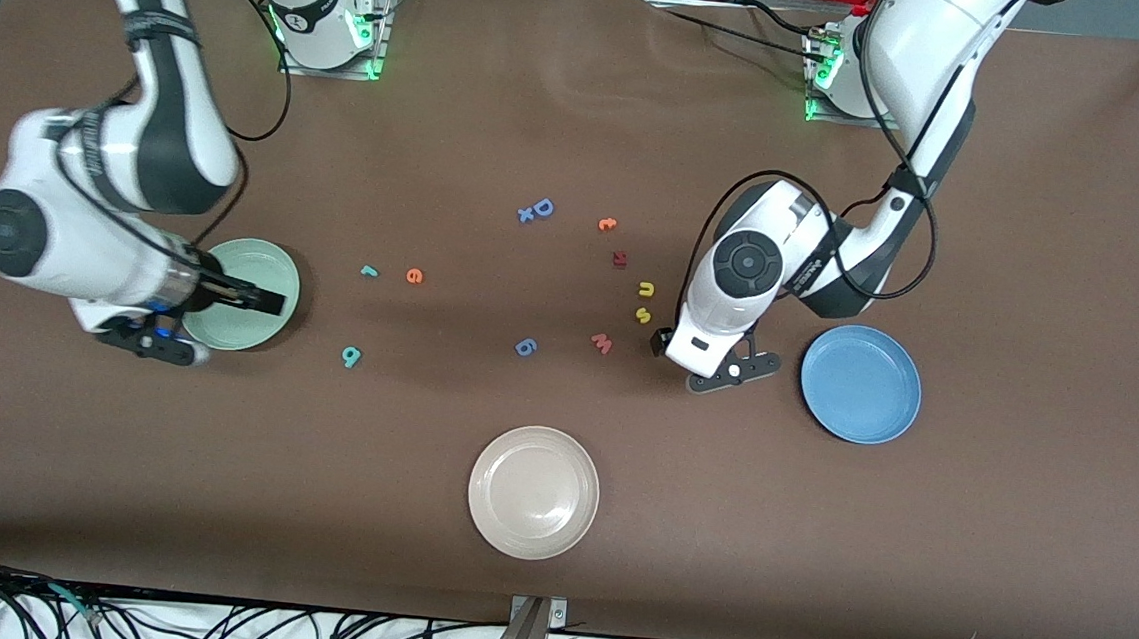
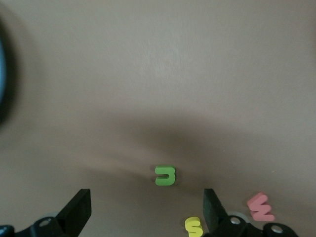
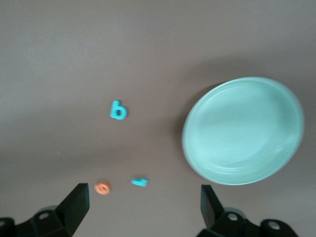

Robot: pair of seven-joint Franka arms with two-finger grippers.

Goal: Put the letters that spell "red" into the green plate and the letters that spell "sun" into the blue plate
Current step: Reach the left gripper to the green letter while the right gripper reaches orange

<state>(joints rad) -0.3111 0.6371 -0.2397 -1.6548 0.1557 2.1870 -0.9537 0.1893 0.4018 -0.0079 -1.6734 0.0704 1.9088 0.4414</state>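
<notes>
Both my grippers stand wide open and hold nothing. My left gripper [image 2: 144,210] hangs over the small olive-green arch letter [image 2: 165,176], with the tiny yellow "s" [image 2: 193,226] and pink "w" [image 2: 260,208] just beside; I could easily pinch or knock the wrong one. The round sky-blue plate [image 1: 861,384] waits near. My right gripper [image 3: 143,210] hovers by the pale mint-green plate [image 3: 243,131]; the teal "b" [image 3: 118,110], thin teal "r" [image 3: 139,182] and orange "e" [image 3: 102,188] lie flat and may slip.

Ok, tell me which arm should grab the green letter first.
Left. Its gripper hangs with open jaws right by the green letter, beside the blue plate; the right gripper is over the green plate.
</notes>
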